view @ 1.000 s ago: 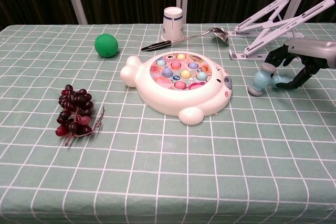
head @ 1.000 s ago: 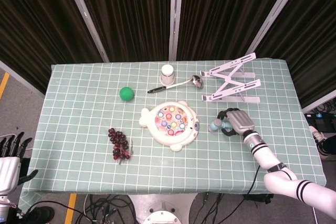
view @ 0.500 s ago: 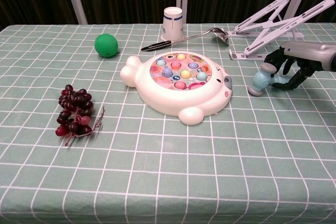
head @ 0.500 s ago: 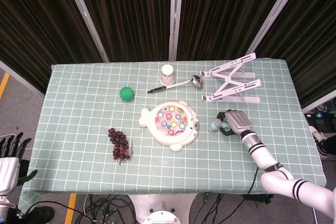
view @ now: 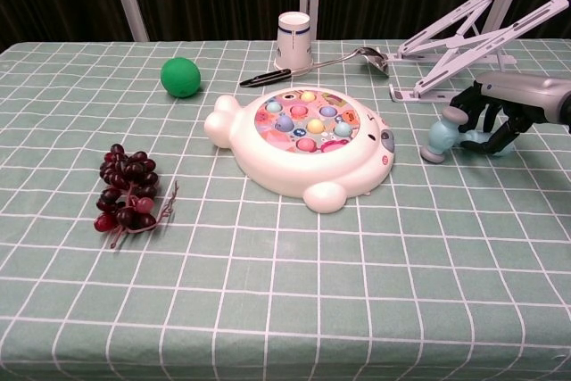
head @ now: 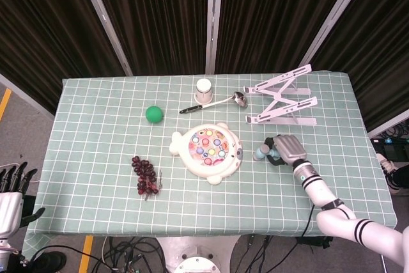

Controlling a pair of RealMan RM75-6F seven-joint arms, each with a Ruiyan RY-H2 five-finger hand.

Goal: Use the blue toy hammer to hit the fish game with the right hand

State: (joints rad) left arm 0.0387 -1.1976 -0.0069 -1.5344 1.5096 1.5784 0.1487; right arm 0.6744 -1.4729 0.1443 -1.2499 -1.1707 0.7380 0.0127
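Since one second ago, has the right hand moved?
Yes, slightly. In the chest view the right hand has closed its fingers further around the blue toy hammer and drawn a little nearer the white stand. The hammer head stayed put.

Head view: high above the near edge, looking steeply down, taking in the whole green-checked bench (head: 96, 113) against dark curtains (head: 160, 17); chest view: low and close, facing obliquely down across the cloth toward those curtains; both share the fish game (head: 208, 151), grapes (head: 145, 175) and white folding stand (view: 473, 28).
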